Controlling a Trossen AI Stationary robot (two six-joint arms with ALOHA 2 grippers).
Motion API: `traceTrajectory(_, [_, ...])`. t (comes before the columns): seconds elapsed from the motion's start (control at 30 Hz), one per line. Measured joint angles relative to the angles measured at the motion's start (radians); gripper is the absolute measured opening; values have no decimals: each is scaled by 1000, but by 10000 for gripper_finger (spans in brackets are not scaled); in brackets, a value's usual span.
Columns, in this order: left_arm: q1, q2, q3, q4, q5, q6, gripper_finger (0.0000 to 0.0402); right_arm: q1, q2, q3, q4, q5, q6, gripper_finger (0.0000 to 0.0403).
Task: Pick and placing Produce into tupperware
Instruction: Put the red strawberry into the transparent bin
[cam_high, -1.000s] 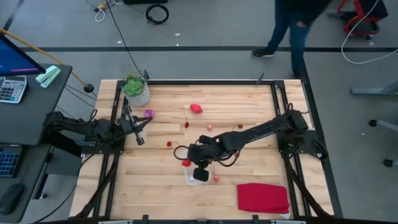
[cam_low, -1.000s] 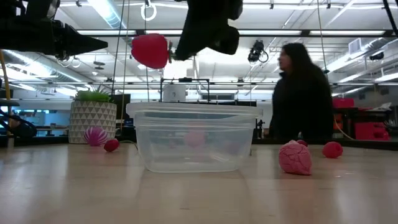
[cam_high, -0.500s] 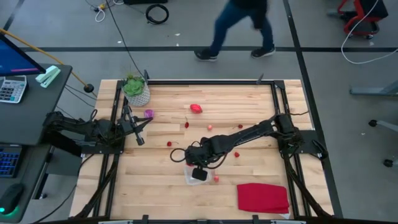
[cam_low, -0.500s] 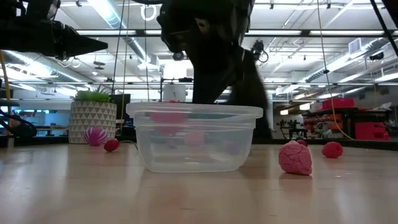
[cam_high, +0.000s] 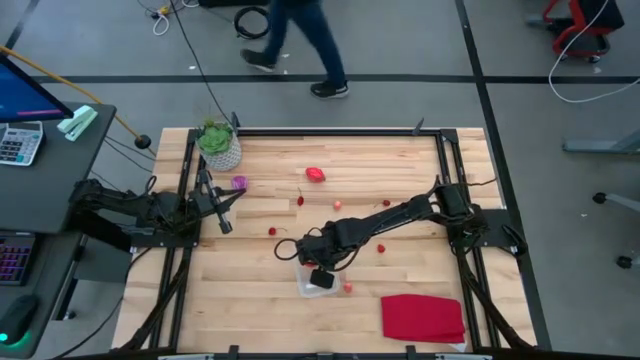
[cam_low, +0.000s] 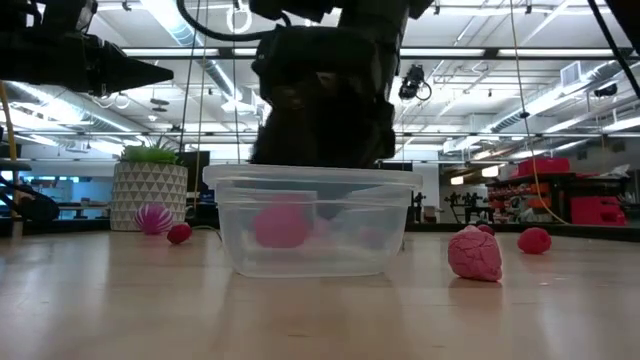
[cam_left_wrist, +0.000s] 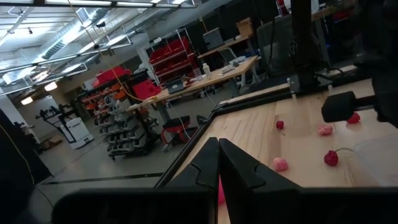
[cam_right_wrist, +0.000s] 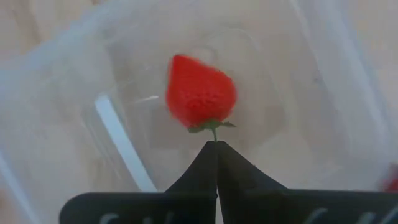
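The clear tupperware (cam_low: 312, 222) stands on the table near its middle (cam_high: 308, 287). My right gripper (cam_right_wrist: 216, 145) reaches down into it, shut on a red strawberry (cam_right_wrist: 200, 92), which shows through the wall (cam_low: 282, 222). Other produce lies loose on the wood: a red-pink piece (cam_high: 315, 174), a purple piece (cam_high: 239, 183) and small red ones (cam_high: 272, 231) (cam_high: 380, 248). My left gripper (cam_high: 223, 224) waits shut and level at the table's left edge, holding nothing. My right gripper pinches the strawberry's thin green stem (cam_right_wrist: 214, 132) between its two fingertips. The fingers come steeply from above, pointing down into the tupperware. The berry hangs below them, tip down, inside the walls and under the rim; whether it touches the floor I cannot tell.
A potted plant (cam_high: 218, 145) stands at the far left corner. A flat red cloth (cam_high: 422, 318) lies near the front right. A pink piece (cam_low: 474, 254) sits just right of the tupperware in the low view. A person (cam_high: 300, 40) walks past beyond the far edge.
My right gripper has gone down with the strawberry, from above the tupperware's rim to inside its walls, tipping more steeply downward; it stays shut on the stem. The person behind the table has walked toward the left.
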Motion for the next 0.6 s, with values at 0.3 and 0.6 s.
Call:
traceTrajectory(0.3, [0, 0, 0, -9, 0, 0, 22, -3, 17, 1, 14, -12, -16, 15])
traceTrajectory(0.6, [0, 0, 0, -10, 0, 0, 12, -23, 16, 1, 26, -21, -51, 68])
